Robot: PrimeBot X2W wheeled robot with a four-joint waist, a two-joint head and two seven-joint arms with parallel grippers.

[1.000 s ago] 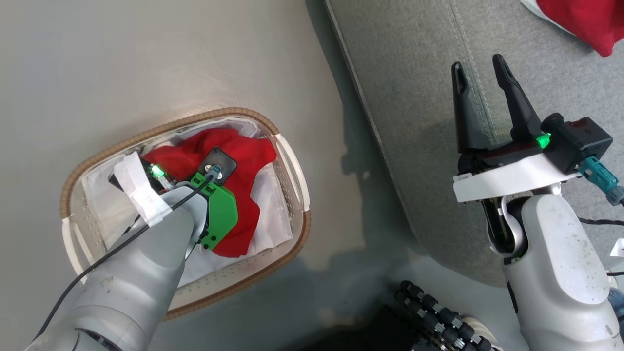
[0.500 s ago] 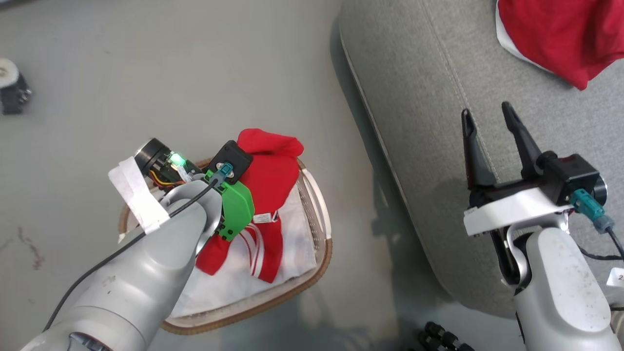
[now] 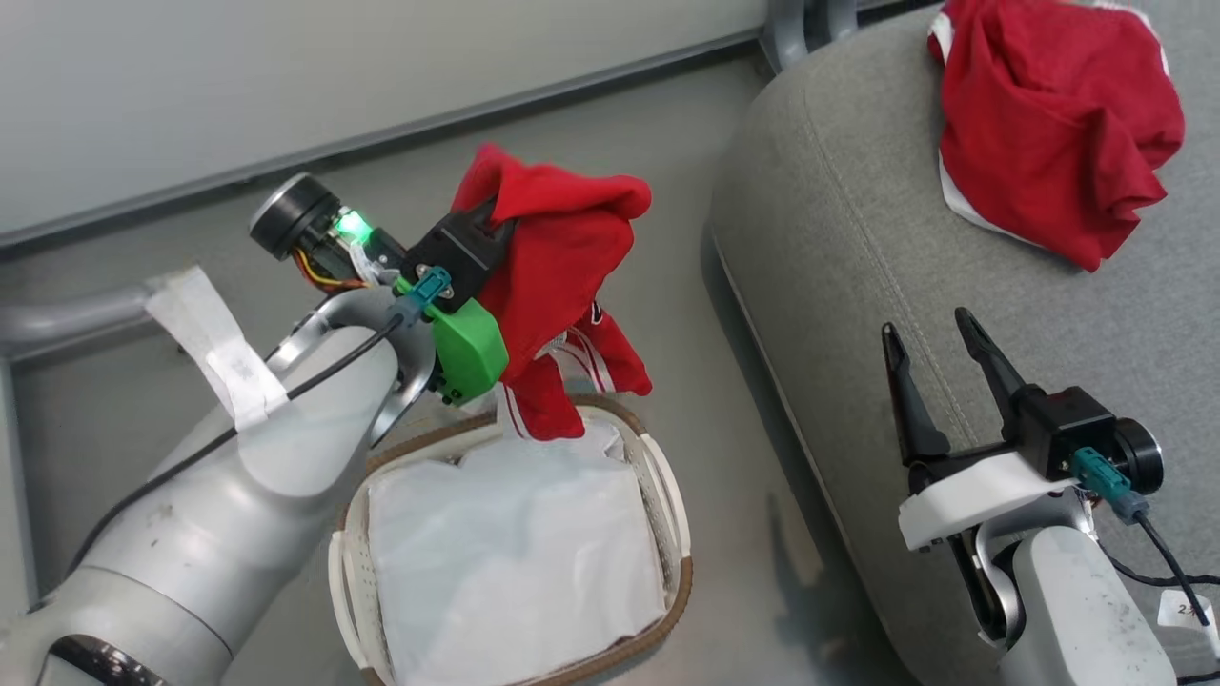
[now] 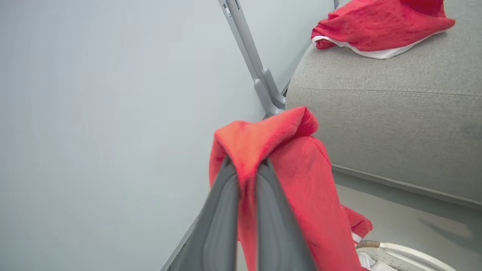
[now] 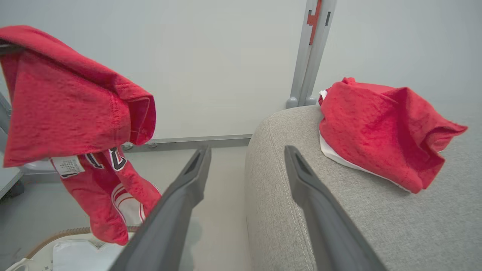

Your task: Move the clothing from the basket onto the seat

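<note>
- The left gripper point(image 4: 245, 170) is clamped on a fold of a red garment point(image 3: 562, 257) and holds it up at the centre of the head view.
- The garment's lower tip hangs at the far rim of the basket point(image 3: 679, 505); I cannot tell whether it touches. The white liner point(image 3: 515, 562) lies inside.
- The right gripper point(image 3: 926, 322) hovers at lower right, its fingers spread and empty, over the seat point(image 3: 839, 248).
- A second red garment point(image 3: 1048, 124) lies crumpled on the seat at upper right.

Red clothing, two pieces: hanging garment point(image 3: 562, 257), white-striped with a small white tag, bunched in mid-air over the far rim of the oval white, brown-rimmed basket point(image 3: 675, 505); crumpled garment point(image 3: 1048, 124), white-edged, lying on the grey seat point(image 3: 839, 248).
</note>
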